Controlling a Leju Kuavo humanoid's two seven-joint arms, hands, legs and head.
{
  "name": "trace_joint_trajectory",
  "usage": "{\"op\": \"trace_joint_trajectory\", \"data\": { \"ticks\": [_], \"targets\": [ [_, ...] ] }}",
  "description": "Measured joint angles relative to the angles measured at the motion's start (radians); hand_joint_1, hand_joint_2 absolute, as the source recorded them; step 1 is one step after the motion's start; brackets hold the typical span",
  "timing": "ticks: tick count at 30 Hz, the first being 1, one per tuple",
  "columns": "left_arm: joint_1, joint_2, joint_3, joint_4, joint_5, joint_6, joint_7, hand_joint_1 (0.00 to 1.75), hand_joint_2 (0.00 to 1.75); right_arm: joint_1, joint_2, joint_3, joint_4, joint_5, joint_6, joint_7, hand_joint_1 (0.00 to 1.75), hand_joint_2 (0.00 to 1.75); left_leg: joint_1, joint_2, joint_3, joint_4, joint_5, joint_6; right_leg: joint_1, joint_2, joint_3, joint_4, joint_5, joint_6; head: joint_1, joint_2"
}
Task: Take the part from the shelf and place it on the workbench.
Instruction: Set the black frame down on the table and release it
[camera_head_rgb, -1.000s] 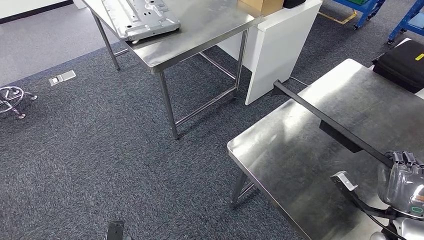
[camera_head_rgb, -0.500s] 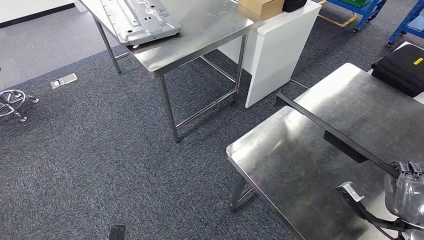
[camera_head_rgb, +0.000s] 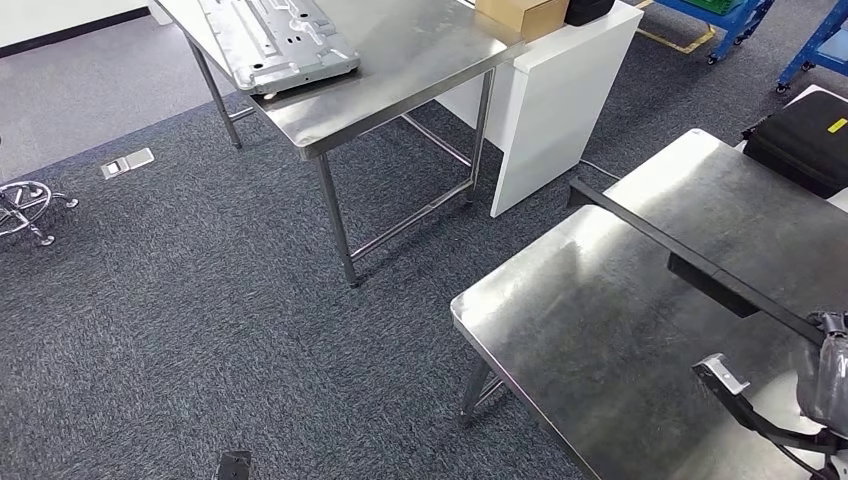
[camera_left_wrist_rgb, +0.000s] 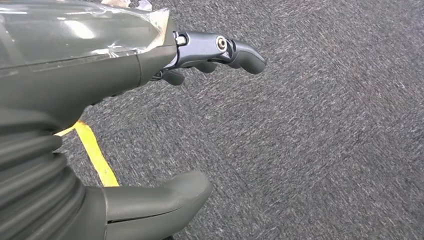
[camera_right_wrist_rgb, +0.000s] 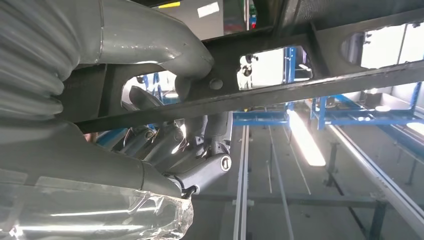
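Observation:
The part (camera_head_rgb: 650, 236) is a long black metal bar with a block under its middle. It hangs slanted just above the steel workbench (camera_head_rgb: 590, 330). My right hand (camera_head_rgb: 828, 375) grips its near end at the picture's right edge. In the right wrist view the thumb and fingers of the right hand (camera_right_wrist_rgb: 165, 145) wrap the part's black frame (camera_right_wrist_rgb: 280, 92). My left hand (camera_left_wrist_rgb: 100, 70) hangs over grey carpet with its fingers apart and nothing in it.
A second steel table (camera_head_rgb: 400, 70) at the back carries a large grey metal panel (camera_head_rgb: 280, 40). Beside it stand a white cabinet (camera_head_rgb: 550, 90) and a cardboard box (camera_head_rgb: 520, 12). A black case (camera_head_rgb: 805, 135) lies past the workbench. Open carpet lies to the left.
The part and my right hand have slid to the right over the workbench. The camera has tipped slightly, shifting the whole scene a little.

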Motion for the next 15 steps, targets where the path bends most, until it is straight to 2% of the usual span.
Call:
{"op": "trace_joint_trajectory", "data": {
  "ticks": [10, 15],
  "targets": [
    [0.000, 0.000, 0.000, 0.000, 0.005, 0.001, -0.001, 0.00, 1.75, -0.005, -0.024, -0.016, 0.001, -0.008, 0.011, 0.002, 1.64, 1.75, 0.000, 0.000, 0.004, -0.005, 0.000, 0.000, 0.000, 0.000, 0.003, -0.004, 0.000, 0.000, 0.000, 0.000],
    [0.003, 0.001, 0.000, 0.000, 0.013, 0.002, -0.008, 0.00, 1.75, 0.040, -0.056, -0.090, 0.003, -0.083, 0.021, -0.032, 1.64, 1.75, 0.000, -0.002, 0.005, -0.006, 0.000, 0.000, 0.000, -0.002, 0.004, -0.007, 0.000, 0.000, 0.000, 0.000]
  ]
}}
